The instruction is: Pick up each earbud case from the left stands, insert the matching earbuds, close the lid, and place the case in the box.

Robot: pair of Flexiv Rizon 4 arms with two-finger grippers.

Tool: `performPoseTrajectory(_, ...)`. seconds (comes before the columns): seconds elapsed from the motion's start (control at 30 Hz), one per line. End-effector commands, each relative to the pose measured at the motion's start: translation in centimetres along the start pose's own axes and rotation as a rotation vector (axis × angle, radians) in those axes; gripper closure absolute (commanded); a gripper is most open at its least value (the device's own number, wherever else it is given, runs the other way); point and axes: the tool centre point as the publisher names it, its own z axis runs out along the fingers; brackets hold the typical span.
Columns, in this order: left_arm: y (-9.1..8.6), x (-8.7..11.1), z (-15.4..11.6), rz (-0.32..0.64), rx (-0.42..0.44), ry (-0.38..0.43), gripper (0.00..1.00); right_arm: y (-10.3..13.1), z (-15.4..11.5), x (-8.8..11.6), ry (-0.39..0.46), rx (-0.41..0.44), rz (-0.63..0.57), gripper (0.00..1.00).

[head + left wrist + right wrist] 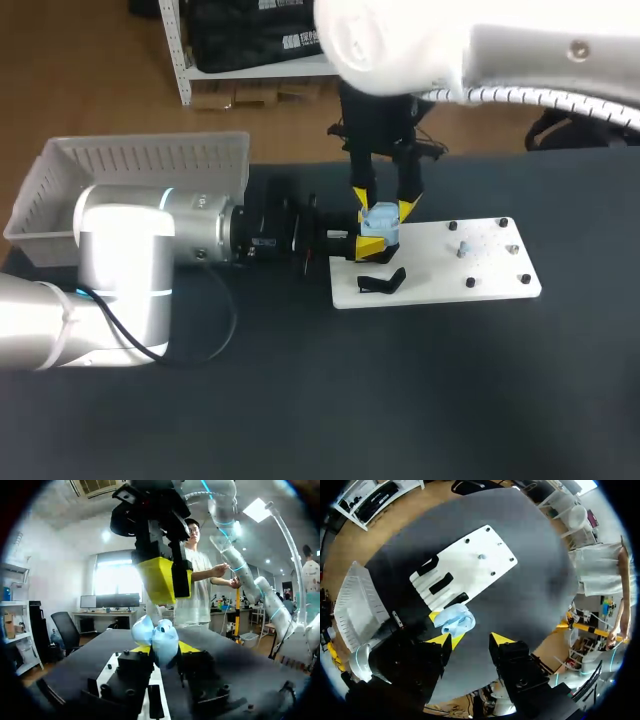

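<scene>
A light blue earbud case [380, 224] is held just above the far-left corner of the white board [450, 270], with its lid standing open. My left gripper [372, 245] comes in from the left and is shut on the case [159, 639], one yellow tip on each side. My right gripper [384, 203] hangs directly over the case with its fingers open and nothing between them. In the right wrist view the case [455, 620] lies just ahead of one finger of the right gripper [471, 639].
The white board [465, 570] carries several black pegs, a black stand [382, 282] at its near-left corner and a small pale blue piece [463, 247]. A white slatted basket [140, 160] stands at the table's far left, behind my left arm.
</scene>
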Motion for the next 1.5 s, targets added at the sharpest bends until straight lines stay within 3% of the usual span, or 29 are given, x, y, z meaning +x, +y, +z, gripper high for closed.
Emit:
performPoseTrajectory(0.03,-0.1,0.0,0.1,0.003,-0.007,-0.001,1.0,-3.8,-1.3,0.4,0.016,-0.178,-0.032,0.52)
performPoseTrajectory(0.17,-0.1,0.0,0.1,0.003,-0.007,-0.001,1.0,-5.5,-2.9,0.4,0.019,-0.278,-0.083,0.5)
performPoseTrajectory(0.3,-0.1,0.0,0.1,0.003,-0.007,-0.001,1.0,-7.0,-3.4,-0.8,-0.012,-0.312,-0.12,0.49)
performPoseTrajectory(0.47,-0.1,0.0,0.1,0.003,-0.007,-0.001,1.0,-8.1,-2.6,-2.5,-0.09,-0.291,-0.233,0.5)
performPoseTrajectory(0.63,-0.1,0.0,0.1,0.003,-0.007,-0.001,1.0,-8.8,-1.3,-5.0,-0.127,-0.257,-0.312,0.4)
performPoseTrajectory(0.87,-0.1,0.0,0.1,0.003,-0.007,-0.001,1.0,-8.5,1.2,-8.2,-0.093,-0.249,-0.415,0.5)
performPoseTrajectory(0.97,-0.1,0.0,0.1,0.003,-0.007,-0.001,1.0,-8.0,2.4,-9.9,-0.085,-0.254,-0.443,0.42)
performPoseTrajectory(1.07,-0.1,0.0,0.1,0.003,-0.007,-0.001,1.0,-7.2,3.4,-11.0,-0.081,-0.26,-0.469,0.39)
performPoseTrajectory(1.3,-0.1,0.0,0.1,0.003,-0.007,-0.001,1.0,-5.6,6.6,-12.2,-0.102,-0.244,-0.494,0.5)
performPoseTrajectory(1.5,-0.1,0.0,0.1,0.003,-0.007,-0.001,1.0,-5.5,8.9,-12.5,-0.089,-0.245,-0.504,0.53)
